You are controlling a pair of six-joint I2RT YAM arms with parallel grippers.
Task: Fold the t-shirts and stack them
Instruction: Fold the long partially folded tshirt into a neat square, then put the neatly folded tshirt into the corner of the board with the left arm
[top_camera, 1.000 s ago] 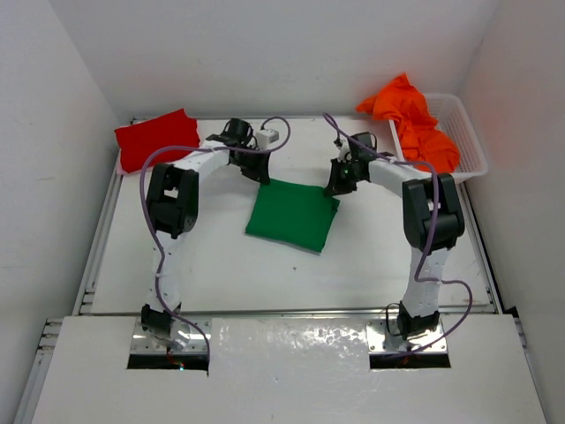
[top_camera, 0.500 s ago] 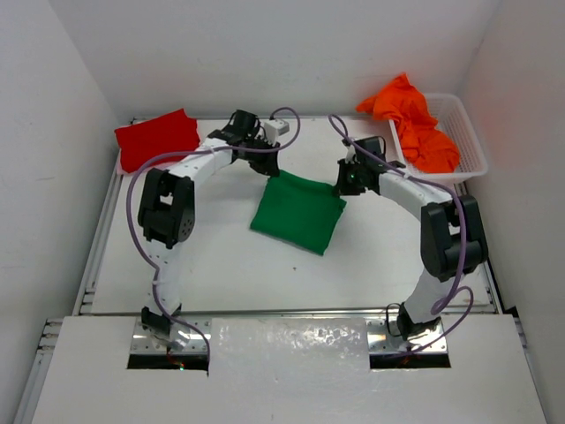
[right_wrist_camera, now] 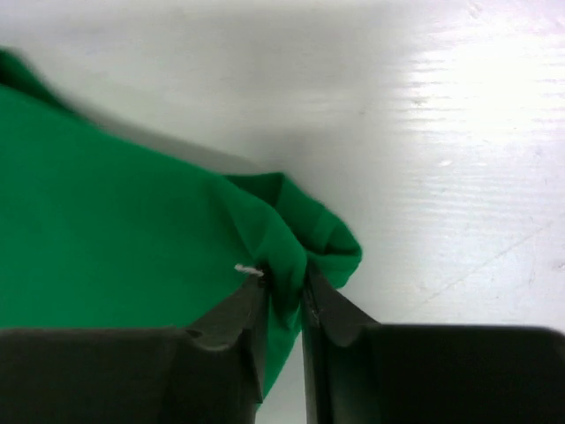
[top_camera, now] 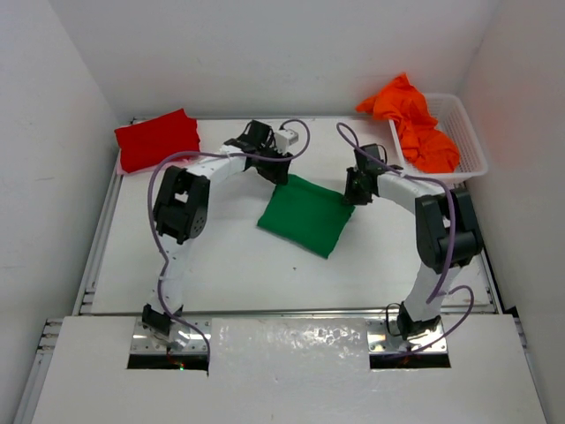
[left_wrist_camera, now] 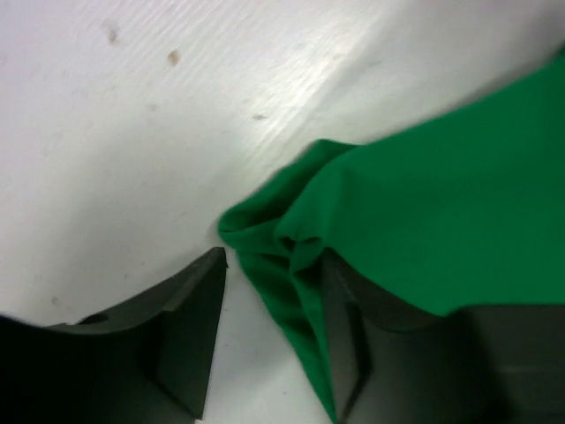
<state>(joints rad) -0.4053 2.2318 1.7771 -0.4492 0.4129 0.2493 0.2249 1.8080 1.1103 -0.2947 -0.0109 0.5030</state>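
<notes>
Though folded nearly square, the green t-shirt [top_camera: 305, 215] sits skewed, one corner nearward.

The left arm [top_camera: 181, 208] and right arm [top_camera: 441, 231] are identical in build: white tubular links joined by black cylindrical joint housings. A purple cable [top_camera: 151, 190] runs outside each arm in loose loops from base to wrist. Each base [top_camera: 157, 320] is black and bolted to a bare metal plate [top_camera: 137, 349]. The fingers [left_wrist_camera: 190, 340] are flat and dark grey, with angled tips.
</notes>
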